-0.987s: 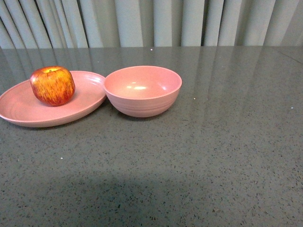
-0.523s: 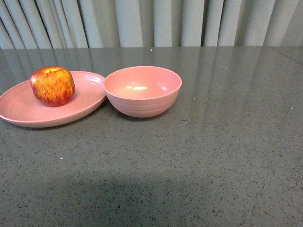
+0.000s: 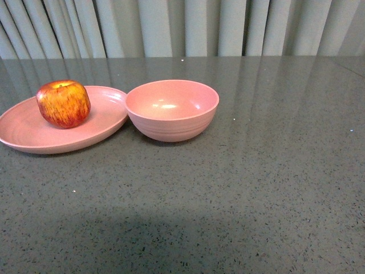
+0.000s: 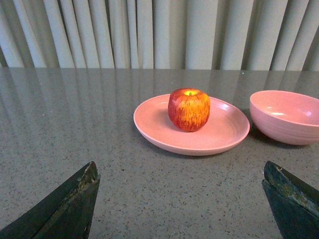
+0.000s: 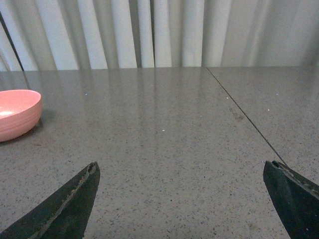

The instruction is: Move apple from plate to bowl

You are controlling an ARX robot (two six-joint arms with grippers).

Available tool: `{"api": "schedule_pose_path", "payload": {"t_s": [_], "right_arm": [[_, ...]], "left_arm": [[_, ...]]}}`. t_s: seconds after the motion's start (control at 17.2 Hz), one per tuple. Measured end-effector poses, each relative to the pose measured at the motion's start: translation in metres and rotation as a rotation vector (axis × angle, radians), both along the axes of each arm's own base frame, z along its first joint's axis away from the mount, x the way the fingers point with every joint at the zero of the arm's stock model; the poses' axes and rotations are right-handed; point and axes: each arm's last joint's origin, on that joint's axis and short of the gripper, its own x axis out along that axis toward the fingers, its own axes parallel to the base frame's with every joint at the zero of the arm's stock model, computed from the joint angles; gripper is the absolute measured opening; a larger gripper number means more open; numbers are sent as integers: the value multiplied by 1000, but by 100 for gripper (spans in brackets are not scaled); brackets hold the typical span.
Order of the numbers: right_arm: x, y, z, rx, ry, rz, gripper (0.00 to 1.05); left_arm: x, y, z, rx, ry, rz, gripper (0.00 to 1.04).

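Apple (image 3: 63, 103) sits on the plate (image 3: 28, 137) beside the empty bowl (image 3: 171, 123), left gripper (image 4: 180, 168) and right gripper (image 5: 181, 168) gaping wide, transfer not begun.

red-yellow streaked apple (image 3: 63, 103), pink plate (image 3: 34, 136), pink bowl (image 3: 171, 109)

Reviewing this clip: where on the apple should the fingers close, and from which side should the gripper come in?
Probably from above, fingers closing on the apple across its widest middle, on opposite flanks. It sits upright on the plate, stem dimple up, round sides free, while the plate's raised rim would hinder a low sideways approach. The open left gripper faces it.
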Motion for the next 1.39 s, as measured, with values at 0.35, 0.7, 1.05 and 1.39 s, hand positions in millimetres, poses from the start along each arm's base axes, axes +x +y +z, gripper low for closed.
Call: {"api": "schedule_pose_path", "payload": {"t_s": [0.35,0.7,1.05,1.39], "right_arm": [[0,0,0,0,0,0,98],[0,0,0,0,0,0,98],[0,0,0,-1,-1,0,98],[0,0,0,-1,0,0,98]], "left_arm": [[0,0,0,0,0,0,98],[0,0,0,0,2,0,98],[16,-2,28,-87,222,170,98],[96,-8,82,-31,126,-3,98]]}}
